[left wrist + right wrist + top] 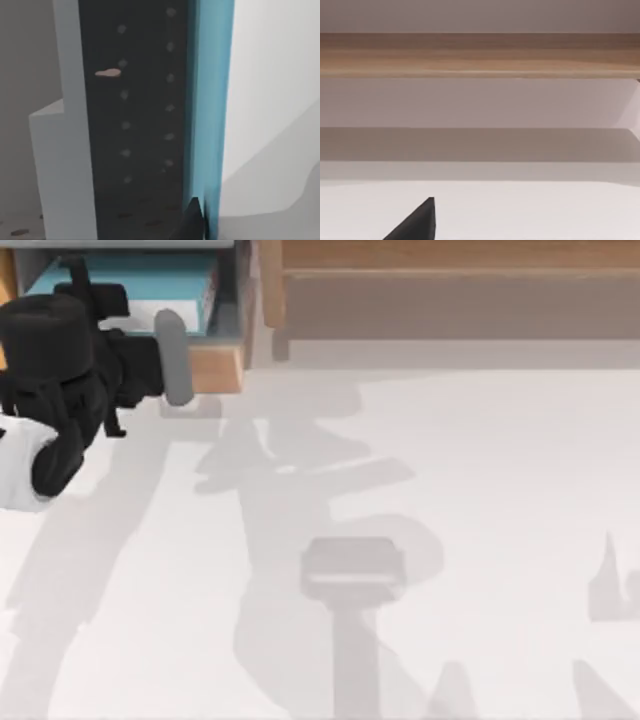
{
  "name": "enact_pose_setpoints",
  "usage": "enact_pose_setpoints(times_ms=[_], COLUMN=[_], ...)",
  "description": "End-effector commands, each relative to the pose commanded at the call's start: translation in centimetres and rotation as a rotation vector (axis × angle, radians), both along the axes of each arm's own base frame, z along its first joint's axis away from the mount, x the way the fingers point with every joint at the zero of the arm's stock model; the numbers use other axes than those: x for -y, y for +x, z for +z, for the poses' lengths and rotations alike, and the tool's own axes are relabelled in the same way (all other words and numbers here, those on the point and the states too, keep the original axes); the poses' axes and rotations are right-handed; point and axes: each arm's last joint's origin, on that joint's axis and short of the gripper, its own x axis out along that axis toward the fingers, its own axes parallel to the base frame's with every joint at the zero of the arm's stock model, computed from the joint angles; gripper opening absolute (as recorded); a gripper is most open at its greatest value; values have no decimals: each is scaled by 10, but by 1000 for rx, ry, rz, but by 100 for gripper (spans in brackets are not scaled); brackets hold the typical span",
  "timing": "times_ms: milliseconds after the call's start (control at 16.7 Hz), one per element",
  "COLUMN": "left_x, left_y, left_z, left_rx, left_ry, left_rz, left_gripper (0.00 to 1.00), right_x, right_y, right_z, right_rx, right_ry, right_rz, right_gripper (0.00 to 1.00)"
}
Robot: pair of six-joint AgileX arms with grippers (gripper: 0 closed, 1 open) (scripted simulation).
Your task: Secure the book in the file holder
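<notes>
The book, teal-blue with white page edges, stands inside the grey file holder at the table's back left, behind its light wooden front lip. My left gripper reaches over the holder and is shut on the book. In the left wrist view the book's teal cover runs edge-on beside the holder's dark inner panel and a pale grey wall, with a dark fingertip against the cover. My right gripper is parked and faces the shelf.
A long brown wooden shelf runs along the back, to the right of the file holder; it is also seen in the right wrist view. Arm shadows lie across the white table.
</notes>
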Motion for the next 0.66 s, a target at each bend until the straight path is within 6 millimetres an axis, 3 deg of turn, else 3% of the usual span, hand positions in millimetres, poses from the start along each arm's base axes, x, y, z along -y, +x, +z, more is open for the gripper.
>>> enact_pose_setpoints(times_ms=[300,660], left_x=[0,0], left_y=[0,0], left_z=[0,0], left_rx=[0,0], left_ry=[0,0], left_rz=[0,0], left_gripper=[98,100], right_x=[0,0], right_y=[0,0], right_z=[0,0], right_rx=[0,0], right_ry=[0,0], right_rz=[0,0], right_gripper=[100,100])
